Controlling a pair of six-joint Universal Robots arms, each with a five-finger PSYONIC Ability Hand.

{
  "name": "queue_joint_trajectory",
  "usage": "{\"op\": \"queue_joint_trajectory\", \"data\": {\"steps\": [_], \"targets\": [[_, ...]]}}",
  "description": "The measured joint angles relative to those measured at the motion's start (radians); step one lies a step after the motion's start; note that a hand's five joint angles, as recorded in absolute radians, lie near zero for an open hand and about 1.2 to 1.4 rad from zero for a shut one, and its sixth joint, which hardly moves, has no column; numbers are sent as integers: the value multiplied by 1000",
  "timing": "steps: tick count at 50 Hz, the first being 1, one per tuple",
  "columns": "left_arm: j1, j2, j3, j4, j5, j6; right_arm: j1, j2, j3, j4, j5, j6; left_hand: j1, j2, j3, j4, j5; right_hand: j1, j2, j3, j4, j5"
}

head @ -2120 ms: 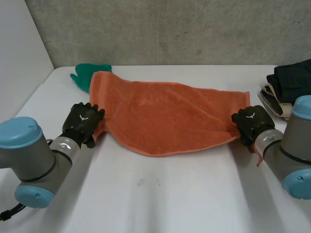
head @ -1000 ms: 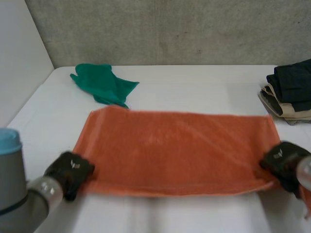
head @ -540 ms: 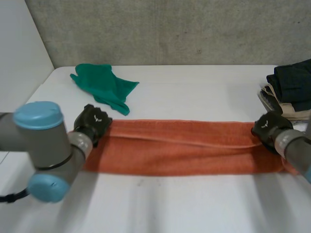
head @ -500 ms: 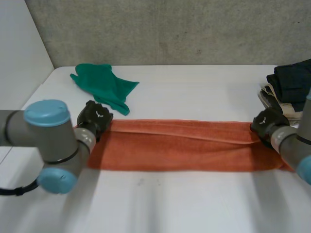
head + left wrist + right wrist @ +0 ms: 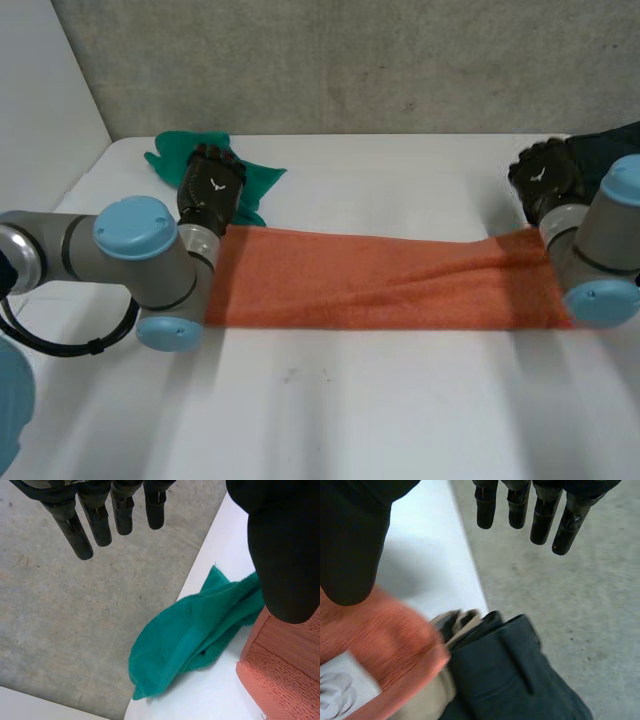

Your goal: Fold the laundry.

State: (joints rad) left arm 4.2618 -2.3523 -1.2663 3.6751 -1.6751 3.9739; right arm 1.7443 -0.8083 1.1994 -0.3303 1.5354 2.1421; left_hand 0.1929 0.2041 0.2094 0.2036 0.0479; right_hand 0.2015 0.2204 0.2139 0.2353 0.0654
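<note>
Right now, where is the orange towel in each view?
Head view: the orange towel lies as a long folded strip across the white table.
Left wrist view: its end, by the left hand's thumb, beside the green cloth.
Right wrist view: its end, by the right hand's thumb, beside the stacked clothes.
Shared landmark: the white table.

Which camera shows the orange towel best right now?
Head view: the orange towel lies as one long folded strip across the table, nearly its whole length visible. The left wrist view has one end, the right wrist view the other end, next to dark clothes.
</note>
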Motion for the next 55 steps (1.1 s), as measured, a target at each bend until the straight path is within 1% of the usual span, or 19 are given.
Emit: {"op": "queue_joint_trajectory", "data": {"steps": [6, 10, 13, 16, 19, 22, 23, 25, 31, 34, 35, 36, 37, 38, 39, 40, 41, 44, 55], "targets": [[-1, 77, -84, -6, -1, -6, -11, -129, 46, 17, -5, 204, 0, 0, 0, 0, 0, 0, 0, 0, 0, 0], [-1, 140, -167, -12, 0, -29, -40, -207, 111, 53, -19, 287, 0, 0, 0, 0, 0, 0, 0, 0, 0, 0], [-3, 192, -241, -14, 2, -59, -74, -258, 174, 106, -41, 313, 0, 0, 0, 0, 0, 0, 0, 0, 0, 0], [-4, 221, -282, -14, 4, -77, -83, -270, 189, 123, -48, 316, 0, 0, 0, 0, 0, 0, 0, 0, 0, 0], [-7, 297, -390, -9, 8, -130, -158, -329, 296, 266, -113, 319, 0, 0, 0, 0, 0, 0, 0, 0, 0, 0], [-7, 335, -449, -4, 11, -166, -206, -346, 356, 334, -163, 314, 0, 0, 0, 0, 0, 0, 0, 2, 0, 0], [-7, 335, -449, -4, 11, -166, -206, -346, 356, 334, -163, 314, 0, 0, 0, 0, 0, 0, 0, 2, 0, 0], [-7, 356, -489, -2, 12, -197, -248, -350, 404, 359, -207, 306, 0, 0, 0, 0, 0, 0, 1, 2, 0, 0], [-7, 360, -507, -1, 13, -217, -286, -311, 437, 304, -237, 300, 0, 0, 0, 0, 0, 4, 4, 9, 3, 5], [-5, 355, -505, -1, 14, -218, -298, -262, 438, 244, -238, 298, 0, 0, 0, 0, 0, 124, 153, 170, 140, 130], [-5, 354, -504, -1, 14, -217, -300, -245, 435, 225, -237, 297, 0, 0, 0, 0, 0, 124, 153, 170, 140, 130], [-4, 353, -503, -1, 14, -217, -302, -234, 433, 213, -236, 295, 0, 0, 0, 0, 0, 232, 281, 284, 261, 246], [-4, 351, -502, -1, 14, -216, -304, -221, 430, 200, -235, 293, 0, 0, 0, 0, 0, 232, 281, 284, 261, 246], [-4, 351, -501, -1, 14, -216, -307, -211, 427, 192, -234, 291, 0, 0, 0, 0, 0, 337, 379, 387, 364, 341], [-4, 350, -501, -1, 13, -215, -312, -196, 422, 177, -233, 286, 0, 0, 0, 0, 0, 640, 733, 712, 688, 639], [-4, 350, -501, -1, 13, -215, -313, -193, 420, 173, -232, 285, 0, 0, 0, 0, 0, 640, 733, 712, 688, 639], [-4, 349, -501, -1, 13, -215, -322, -181, 416, 158, -230, 279, 0, 0, 0, 0, 0, 761, 915, 904, 883, 827], [-4, 350, -501, -1, 11, -214, -351, -177, 412, 128, -223, 264, 0, 0, 0, 0, 0, 772, 958, 970, 951, 888], [-3, 386, -532, -2, 7, -214, -479, -256, 413, 86, -209, 153, 0, 0, 0, 0, 0, 772, 958, 970, 953, 895]]}}
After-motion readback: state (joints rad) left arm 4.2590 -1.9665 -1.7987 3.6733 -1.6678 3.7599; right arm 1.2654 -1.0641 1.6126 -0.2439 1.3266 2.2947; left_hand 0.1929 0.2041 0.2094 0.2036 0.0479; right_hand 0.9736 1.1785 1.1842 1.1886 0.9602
